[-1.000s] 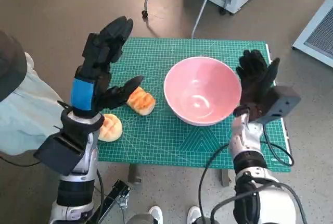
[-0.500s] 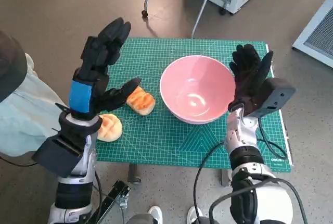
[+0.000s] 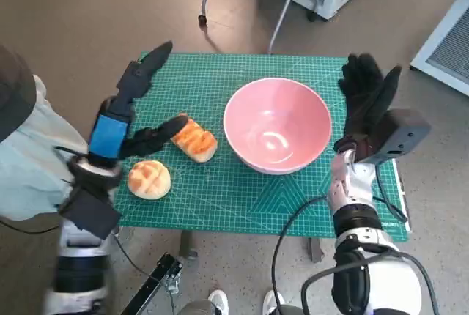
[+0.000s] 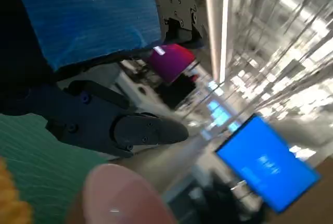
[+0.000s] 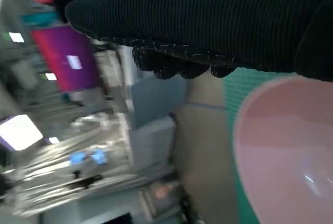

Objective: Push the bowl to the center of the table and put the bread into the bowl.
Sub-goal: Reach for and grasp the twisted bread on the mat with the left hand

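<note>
No text, label, brand or number can be read in any view. The green cutting mat point(image 3: 242, 190) on the worktop bears white grid lines and fine print at its lower right edge, too small to make out. The blurred blue screen point(image 4: 268, 169) in the left wrist view shows only illegible pale marks.

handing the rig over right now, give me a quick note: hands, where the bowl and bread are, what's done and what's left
Left hand: open, holding nothing, raised beside the elongated bread.
Right hand: open, empty, just off the right side of the pink bowl, apparently not touching it.
Bowl: upright and empty, roughly mid-mat on the green mat.
Round bread: on the mat near the left forearm.
Done: bowl looks about centred.
Left: grasp the bread and put it into the bowl.
</note>
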You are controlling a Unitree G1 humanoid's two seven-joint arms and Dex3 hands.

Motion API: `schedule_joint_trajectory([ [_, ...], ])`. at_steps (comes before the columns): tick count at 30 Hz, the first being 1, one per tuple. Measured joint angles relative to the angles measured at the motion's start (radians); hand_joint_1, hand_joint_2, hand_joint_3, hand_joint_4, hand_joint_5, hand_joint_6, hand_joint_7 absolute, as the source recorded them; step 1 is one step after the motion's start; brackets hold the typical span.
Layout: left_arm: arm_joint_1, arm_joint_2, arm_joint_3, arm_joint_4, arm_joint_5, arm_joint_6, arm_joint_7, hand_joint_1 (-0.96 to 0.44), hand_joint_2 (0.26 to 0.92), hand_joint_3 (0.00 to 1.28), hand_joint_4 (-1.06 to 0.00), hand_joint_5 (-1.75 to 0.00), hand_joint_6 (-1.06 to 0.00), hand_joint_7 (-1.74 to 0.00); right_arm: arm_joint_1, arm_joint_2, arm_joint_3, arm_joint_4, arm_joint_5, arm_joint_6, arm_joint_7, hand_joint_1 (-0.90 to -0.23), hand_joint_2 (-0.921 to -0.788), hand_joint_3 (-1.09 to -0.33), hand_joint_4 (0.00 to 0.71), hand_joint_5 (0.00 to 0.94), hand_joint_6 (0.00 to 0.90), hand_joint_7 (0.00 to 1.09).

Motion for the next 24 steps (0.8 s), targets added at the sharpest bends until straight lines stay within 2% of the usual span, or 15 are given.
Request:
schedule_joint_trajectory([
  [3,-0.005,0.062,-0.001,0.026,0.019,0.009,-0.028,-0.41,0.921,0.22,-0.3,0.0,-0.24,-0.32,-0.002,-0.014,0.017,-0.019,-0.004,-0.049,0.04,-0.557,-0.921,-0.827,0.347,0.023,0.21,0.72],
  [6,-0.015,0.112,-0.007,0.042,0.045,0.025,-0.059,-0.41,0.921,0.15,-0.29,0.0,-0.24,-0.3,-0.005,-0.023,0.033,-0.048,-0.004,-0.1,0.1,-0.58,-0.921,-0.825,0.348,0.017,0.176,0.76],
  [10,-0.043,0.172,-0.034,0.056,0.078,0.054,-0.116,-0.36,0.911,0.06,-0.28,0.0,-0.26,-0.27,-0.006,-0.029,0.052,-0.114,0.02,-0.164,0.233,-0.619,-0.921,-0.805,0.346,0.011,0.136,0.82],
  [13,-0.068,0.209,-0.059,0.066,0.09,0.073,-0.166,-0.32,0.897,0.03,-0.27,0.0,-0.28,-0.25,-0.007,-0.027,0.062,-0.181,0.066,-0.19,0.343,-0.642,-0.921,-0.788,0.346,0.01,0.119,0.83],
  [18,-0.11,0.253,-0.112,0.087,0.11,0.1,-0.256,-0.24,0.849,0.0,-0.27,0.0,-0.31,-0.23,-0.003,-0.014,0.079,-0.304,0.163,-0.204,0.507,-0.686,-0.921,-0.74,0.357,0.015,0.097,0.84],
  [21,-0.137,0.271,-0.149,0.108,0.132,0.106,-0.296,-0.22,0.835,0.0,-0.27,0.0,-0.31,-0.22,0.001,-0.011,0.09,-0.355,0.199,-0.206,0.574,-0.685,-0.921,-0.731,0.36,0.016,0.092,0.84],
  [24,-0.168,0.281,-0.187,0.139,0.165,0.103,-0.327,-0.2,0.823,0.0,-0.26,0.0,-0.32,-0.21,0.01,-0.008,0.102,-0.397,0.222,-0.205,0.621,-0.679,-0.921,-0.723,0.361,0.016,0.076,0.87],
])
